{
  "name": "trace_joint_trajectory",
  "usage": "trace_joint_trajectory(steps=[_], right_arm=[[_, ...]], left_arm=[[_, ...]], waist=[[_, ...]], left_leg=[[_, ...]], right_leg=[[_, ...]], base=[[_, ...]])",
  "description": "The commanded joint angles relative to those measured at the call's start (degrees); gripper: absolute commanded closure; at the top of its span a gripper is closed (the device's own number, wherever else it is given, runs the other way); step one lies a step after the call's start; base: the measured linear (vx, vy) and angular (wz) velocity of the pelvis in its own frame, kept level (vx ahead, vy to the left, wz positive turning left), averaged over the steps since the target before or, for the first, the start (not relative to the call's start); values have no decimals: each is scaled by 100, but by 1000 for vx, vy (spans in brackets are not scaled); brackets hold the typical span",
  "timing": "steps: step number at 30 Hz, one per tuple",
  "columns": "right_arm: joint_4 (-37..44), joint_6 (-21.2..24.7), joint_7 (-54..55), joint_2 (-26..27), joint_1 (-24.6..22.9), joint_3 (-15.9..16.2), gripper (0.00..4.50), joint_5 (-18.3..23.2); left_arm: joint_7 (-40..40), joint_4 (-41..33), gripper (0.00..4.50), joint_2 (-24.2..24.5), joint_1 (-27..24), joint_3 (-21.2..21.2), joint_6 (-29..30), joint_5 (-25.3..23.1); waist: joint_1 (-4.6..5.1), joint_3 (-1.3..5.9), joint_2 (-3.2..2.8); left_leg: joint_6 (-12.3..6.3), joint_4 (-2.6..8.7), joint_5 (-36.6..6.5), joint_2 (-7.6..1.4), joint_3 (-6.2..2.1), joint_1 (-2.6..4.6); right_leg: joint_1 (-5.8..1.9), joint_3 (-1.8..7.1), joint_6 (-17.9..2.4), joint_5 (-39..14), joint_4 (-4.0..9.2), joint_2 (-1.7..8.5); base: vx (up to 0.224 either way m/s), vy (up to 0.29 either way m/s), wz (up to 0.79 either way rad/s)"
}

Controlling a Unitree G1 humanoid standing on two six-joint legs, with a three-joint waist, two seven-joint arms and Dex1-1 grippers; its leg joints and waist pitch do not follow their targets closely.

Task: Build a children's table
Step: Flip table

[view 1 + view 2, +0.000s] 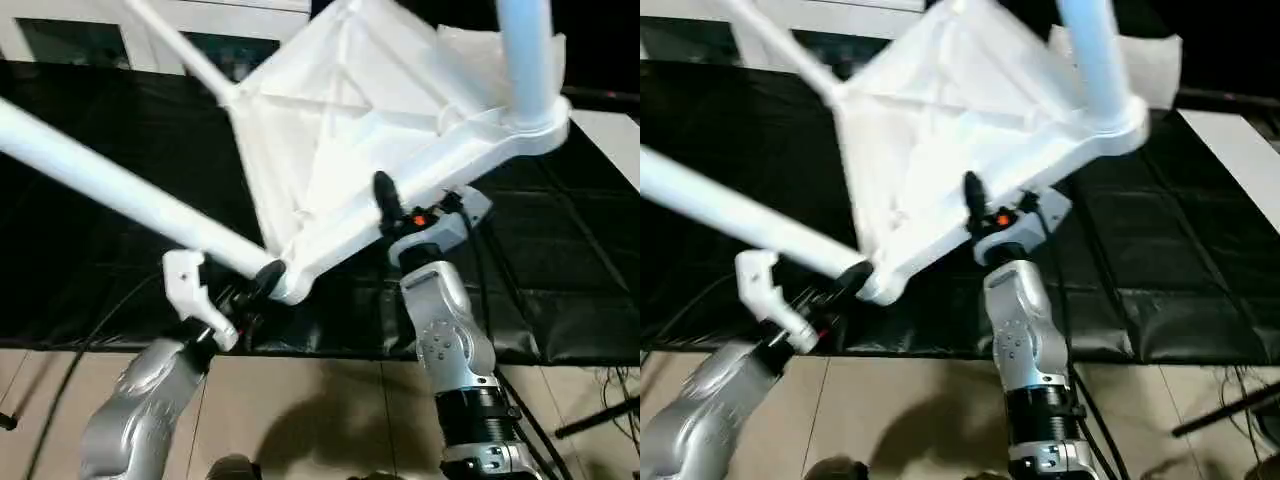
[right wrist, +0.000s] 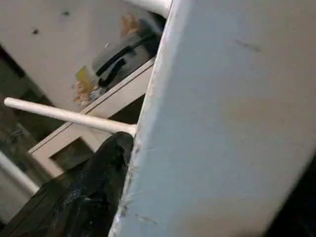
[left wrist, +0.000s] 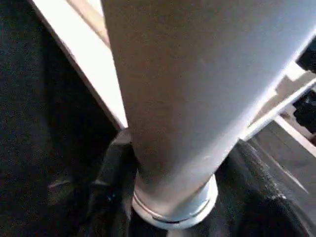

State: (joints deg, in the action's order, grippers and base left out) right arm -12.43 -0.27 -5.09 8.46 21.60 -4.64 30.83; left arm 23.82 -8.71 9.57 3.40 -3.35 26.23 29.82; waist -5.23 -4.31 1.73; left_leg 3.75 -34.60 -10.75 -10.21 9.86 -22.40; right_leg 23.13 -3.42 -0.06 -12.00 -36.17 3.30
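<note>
The children's table is held up off the work table, tilted, with its ribbed underside facing me. Three legs stand in its corner sockets: one long leg runs out to the left, one rises at the top right, and a thin far one points up left. My left gripper is shut on the long left leg right at the near corner socket, with one black finger beside it. My right gripper is shut on the tabletop's near edge.
A black mat covers the work table under the children's table, with tan floor nearer to me. White cabinets stand at the back. A flat white panel lies at the right edge, and cables trail at the lower right.
</note>
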Motion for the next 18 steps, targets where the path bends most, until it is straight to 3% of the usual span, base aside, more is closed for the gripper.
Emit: trace_joint_trajectory(steps=[1,2,3,4,5,9,11,18], right_arm=[[716,-892,-38,-21,-361,-232,230,-639],[767,-1020,-25,-62,-412,-169,230,-801],[767,-1020,-25,-62,-412,-169,230,-801],[797,-1101,-28,-85,-452,-118,230,-894],[818,-1162,-23,-97,-486,-90,230,-949],[764,-1269,18,-46,-547,-123,230,-906],[739,-1324,75,-83,-545,-79,230,-902],[636,-1441,178,-120,-493,-17,230,-875]], left_arm=[[-27,5,168,378,152,-468,-36,-135],[-50,115,168,434,220,-475,29,-170],[-50,115,168,434,220,-475,29,-170],[-57,213,168,441,280,-499,24,-182],[-66,340,168,434,374,-531,13,-175],[712,871,168,646,692,-429,-227,43],[1019,1010,168,798,740,-370,-298,42],[1649,1240,168,1240,860,-306,-369,25]], waist=[[19,537,-171],[23,544,-257],[25,539,-224],[21,535,-232],[3,540,-340],[1,523,-362],[18,527,-417],[34,543,-458]], left_leg=[[105,332,23,-205,-92,143],[75,325,-21,-191,-99,137],[-1,326,-62,-193,-99,98],[-56,323,-80,-195,-94,84],[-115,300,-42,-187,-94,79],[-190,312,-128,-204,-93,99],[-168,320,-152,-220,-108,93],[-188,316,-156,-222,-106,107]], right_leg=[[-343,286,-820,1639,221,352],[-359,278,-873,1600,231,355],[-399,292,-972,1561,204,381],[-404,297,-1005,1492,209,396],[-393,301,-1045,1382,207,413],[-364,285,-1100,997,256,403],[-366,273,-1093,927,241,406],[-359,265,-1180,989,227,414]], base=[[0,0,0],[0,0,0],[0,0,0],[0,0,0],[0,0,0],[0,0,0],[0,0,0],[0,0,0]])
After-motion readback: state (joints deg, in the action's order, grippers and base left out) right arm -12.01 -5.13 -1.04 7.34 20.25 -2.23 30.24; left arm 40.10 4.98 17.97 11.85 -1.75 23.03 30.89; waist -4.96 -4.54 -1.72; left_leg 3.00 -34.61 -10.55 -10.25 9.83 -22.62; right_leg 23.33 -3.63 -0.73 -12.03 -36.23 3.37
